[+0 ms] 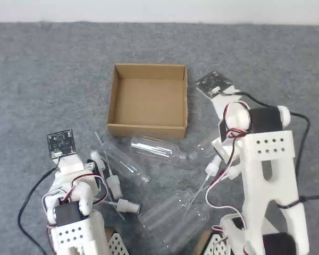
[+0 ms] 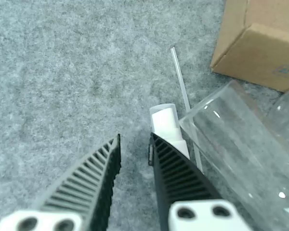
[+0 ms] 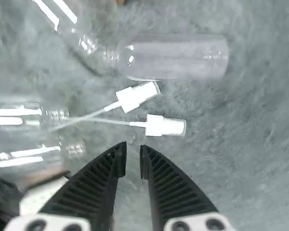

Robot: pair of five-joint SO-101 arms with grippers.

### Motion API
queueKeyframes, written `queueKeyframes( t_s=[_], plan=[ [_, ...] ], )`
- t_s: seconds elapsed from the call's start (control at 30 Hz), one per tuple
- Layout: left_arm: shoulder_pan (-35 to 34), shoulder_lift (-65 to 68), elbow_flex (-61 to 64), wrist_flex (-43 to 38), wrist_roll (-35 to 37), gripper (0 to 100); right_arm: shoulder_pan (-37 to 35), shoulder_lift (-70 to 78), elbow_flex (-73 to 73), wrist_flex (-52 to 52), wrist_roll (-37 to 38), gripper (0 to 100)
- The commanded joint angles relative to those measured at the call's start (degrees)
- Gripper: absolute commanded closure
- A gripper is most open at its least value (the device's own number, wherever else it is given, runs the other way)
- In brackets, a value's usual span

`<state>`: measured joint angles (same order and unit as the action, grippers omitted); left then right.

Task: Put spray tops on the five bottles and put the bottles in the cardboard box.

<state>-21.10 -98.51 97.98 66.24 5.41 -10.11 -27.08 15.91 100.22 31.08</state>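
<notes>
1. Left gripper (image 2: 135, 138) narrowly parted, holding nothing, white spray top (image 2: 166, 122) just beside one finger.
2. Right gripper (image 3: 132, 147) narrowly parted, holding nothing, near two spray tops (image 3: 161, 126).
3. Clear bottles (image 1: 154, 147) lie on grey carpet (image 1: 53, 79).
4. Open cardboard box (image 1: 148, 130) beyond them.

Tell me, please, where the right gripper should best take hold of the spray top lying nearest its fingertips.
Probably the thick white body of that spray top, jaws closing across its width from straight above. It lies flat on the carpet, and its thin tube trails off sideways, too slender to hold well. The right gripper hangs just short of it.
</notes>
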Motion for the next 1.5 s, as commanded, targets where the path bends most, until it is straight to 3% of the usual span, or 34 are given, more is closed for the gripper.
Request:
queueKeyframes(
  t_s=[0.0, 0.13, 0.33, 0.53, 0.67, 0.97, 1.47],
  plan=[
    [0.00, -1.23, -1.45, 0.26, 0.00, 91, -0.04, 0.04, -3.69, 1.36, 8.97, 99.2],
    [0.00, -1.23, -1.45, 0.26, 0.00, 91, -0.31, 0.40, -3.60, 0.57, 17.14, 99.2],
    [0.00, -1.23, -1.45, 0.26, 0.00, 91, -4.62, 0.40, -0.53, -3.56, 21.36, 97.9],
    [0.00, -1.23, -1.45, 0.26, 0.00, 91, -8.57, 0.40, 6.33, -7.08, 24.97, 71.9],
    [0.00, -1.23, -1.45, 0.26, 0.00, 91, -8.48, 0.48, 8.79, -11.38, 25.67, 64.1],
    [0.00, -1.23, -1.45, 0.26, 0.00, 91, -8.66, 0.48, 14.86, -19.12, 34.37, 63.4],
    [0.00, -1.23, -1.45, 0.26, 0.00, 91, -8.75, 17.89, 15.65, -31.34, 35.16, 63.4]
  ],
)
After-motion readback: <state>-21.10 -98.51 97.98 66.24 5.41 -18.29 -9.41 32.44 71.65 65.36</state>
